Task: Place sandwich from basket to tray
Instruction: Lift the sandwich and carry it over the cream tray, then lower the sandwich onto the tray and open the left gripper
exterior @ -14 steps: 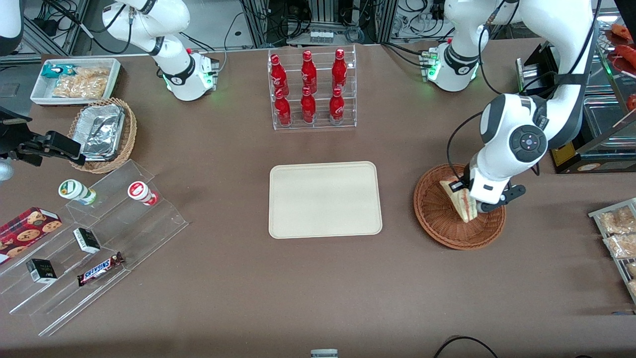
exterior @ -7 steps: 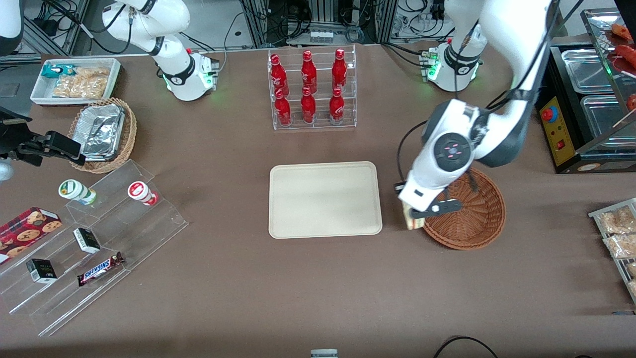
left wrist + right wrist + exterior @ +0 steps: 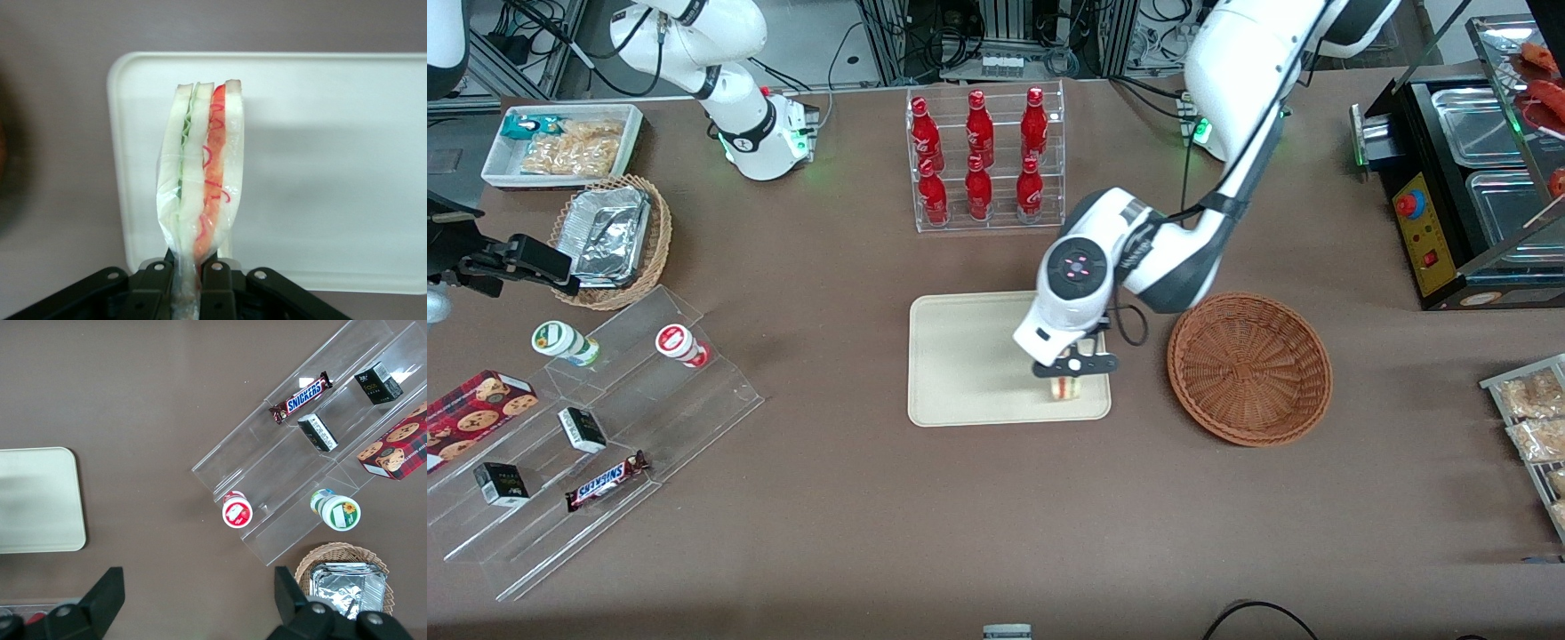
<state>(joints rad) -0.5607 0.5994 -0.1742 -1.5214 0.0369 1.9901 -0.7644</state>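
My left gripper [image 3: 1069,372] is shut on the clear-wrapped sandwich [image 3: 1065,388] and holds it above the beige tray [image 3: 969,356], over the tray's half nearest the basket. In the left wrist view the sandwich [image 3: 203,167] hangs edge-on, pale bread with green and red layers, pinched between the gripper [image 3: 189,283] fingers over the tray [image 3: 333,167]. The reddish-brown wicker basket [image 3: 1249,367] stands empty beside the tray, toward the working arm's end of the table.
A clear rack of red bottles [image 3: 983,160] stands farther from the camera than the tray. Acrylic shelves with snacks [image 3: 596,427], a tan basket of foil containers [image 3: 612,238] and a white snack bin [image 3: 560,142] lie toward the parked arm's end. Snack packs [image 3: 1529,418] and a black appliance [image 3: 1467,160] are at the working arm's end.
My left gripper lifted the sandwich out of the basket and carried it sideways over the tray. The basket is now empty.
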